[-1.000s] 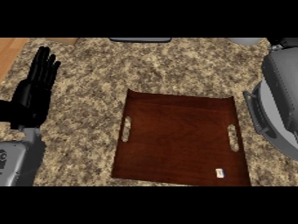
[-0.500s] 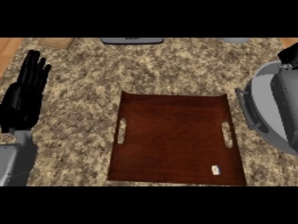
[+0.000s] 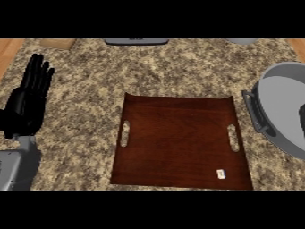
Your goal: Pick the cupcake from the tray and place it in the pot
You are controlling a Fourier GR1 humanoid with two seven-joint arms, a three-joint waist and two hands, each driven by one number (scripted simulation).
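Brown tray (image 3: 181, 141) flat on speckled desk (image 3: 148, 67), pot (image 3: 283, 112) at its right edge, left hand (image 3: 29, 100) resting at left — fingers straight, spread — cupcake nowhere visible, right hand's fingers unclear.

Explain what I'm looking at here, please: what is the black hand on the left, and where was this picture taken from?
This view is from the robot's head, looking steeply down at a speckled stone counter. The black shape is the robot's left hand, open with straight fingers, resting near the left edge on its grey forearm and holding nothing. In the middle lies a dark wooden tray with two handle slots. At the right edge sits a grey pot. A dark shape over the pot is probably the right arm, but the right hand itself cannot be made out. No cupcake is visible on the tray.
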